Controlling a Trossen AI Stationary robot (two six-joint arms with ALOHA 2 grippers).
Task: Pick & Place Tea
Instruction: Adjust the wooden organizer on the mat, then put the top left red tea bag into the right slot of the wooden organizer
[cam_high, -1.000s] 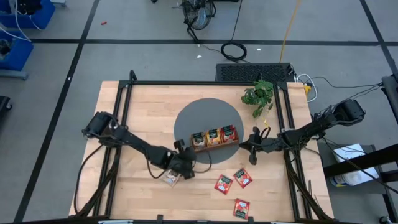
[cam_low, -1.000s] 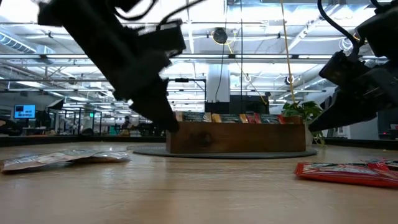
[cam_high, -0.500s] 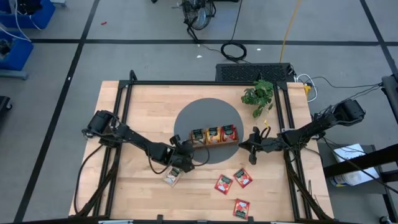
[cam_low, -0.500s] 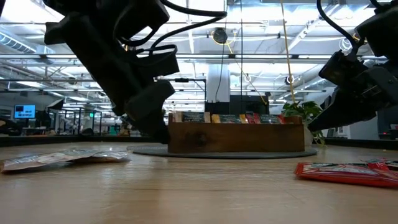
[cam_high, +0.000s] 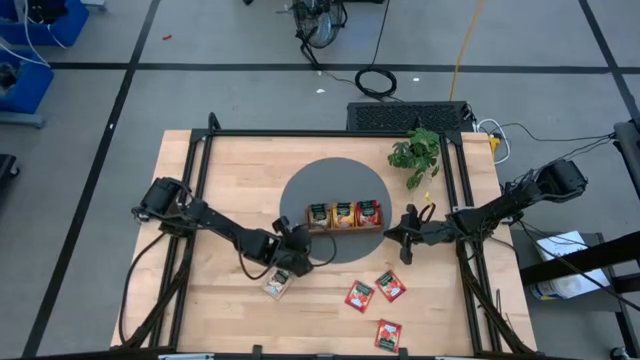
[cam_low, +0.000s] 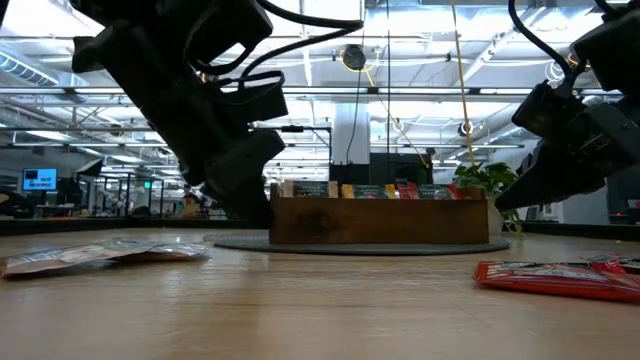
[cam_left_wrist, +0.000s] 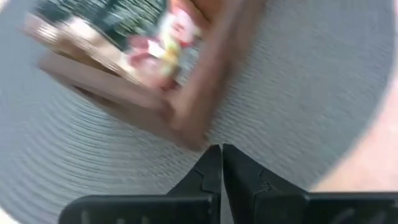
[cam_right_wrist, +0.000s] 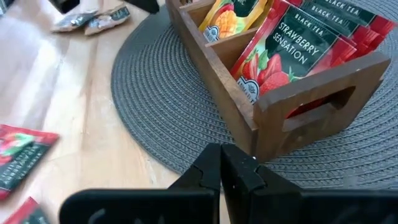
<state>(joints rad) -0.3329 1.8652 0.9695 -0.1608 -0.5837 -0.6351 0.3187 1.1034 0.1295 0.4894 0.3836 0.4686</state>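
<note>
The long wooden tray (cam_high: 343, 226) rests on a round grey mat (cam_high: 335, 180) and holds tea upright in its three compartments: pale (cam_high: 318, 214), orange-yellow (cam_high: 343, 213) and red (cam_high: 368, 211). Loose tea lies flat on the table: tan sachets (cam_high: 277, 286) and three red ones (cam_high: 360, 294) (cam_high: 390, 286) (cam_high: 388, 334). My left gripper (cam_left_wrist: 222, 152) is shut, its tips right at the tray's near left corner (cam_left_wrist: 186, 127). My right gripper (cam_right_wrist: 222, 154) is shut over the mat, just short of the tray's right end (cam_right_wrist: 317, 102). My left gripper's shut fingertips (cam_left_wrist: 211, 163) point slanting down at the tray's near left corner; whether they touch the wood I cannot tell.
A small green plant (cam_high: 415, 152) stands at the back right of the table. Black frame rails (cam_high: 200, 180) run along the table's left and right sides. Bare wood (cam_high: 230, 320) lies along the near edge, left of the red sachets.
My left gripper has gone from beside the tan sachets toward the far edge and up to the tray's left end. The tray's left end has swung a little toward the far edge, so the tray now lies straighter across the mat.
</note>
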